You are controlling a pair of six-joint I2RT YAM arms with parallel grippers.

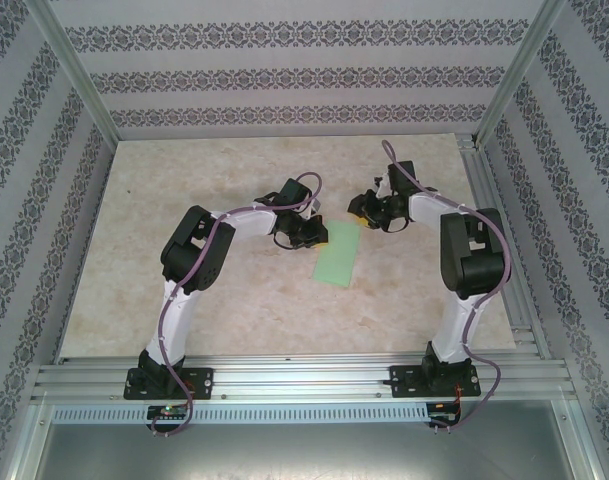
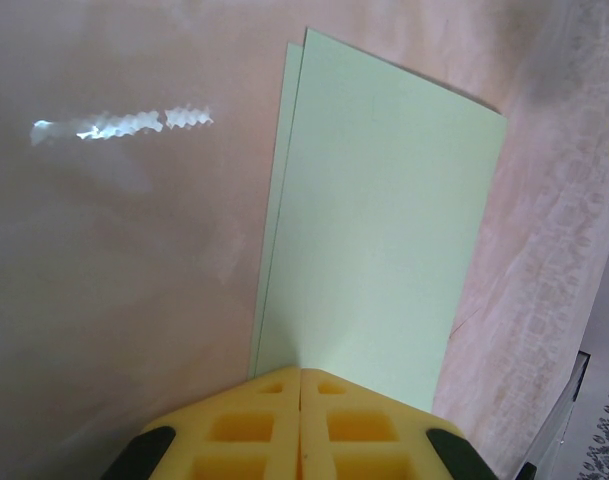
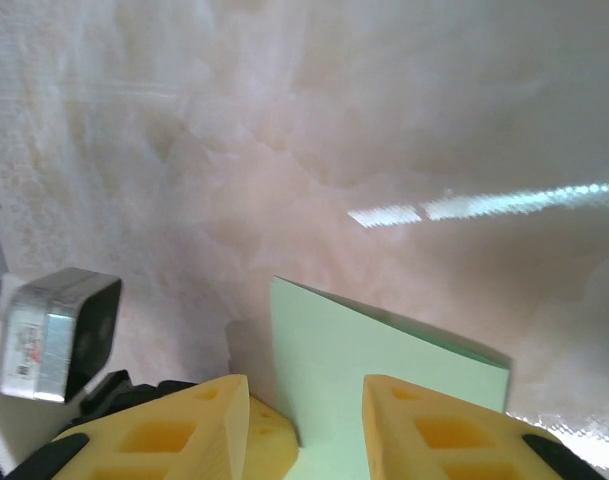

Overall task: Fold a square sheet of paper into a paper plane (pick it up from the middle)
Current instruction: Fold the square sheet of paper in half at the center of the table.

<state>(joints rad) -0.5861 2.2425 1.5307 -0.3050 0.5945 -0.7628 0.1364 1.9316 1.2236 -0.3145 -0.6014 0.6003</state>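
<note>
Left gripper sits clenched at the square sheet of paper; right gripper, released, straddles it.

Top view light: bright, even, diffuse; bench evenly lit, with faint soft shadows under the arms.
Glare, left wrist view: jagged white streak on the bench, upper left.
Glare, right wrist view: white streak at centre right; upper frame washed out.
Focus: left end effector and right end effector soft at the bottom edges; sheet of paper fairly sharp.
Cast: wrist views hazy, pinkish.
</note>
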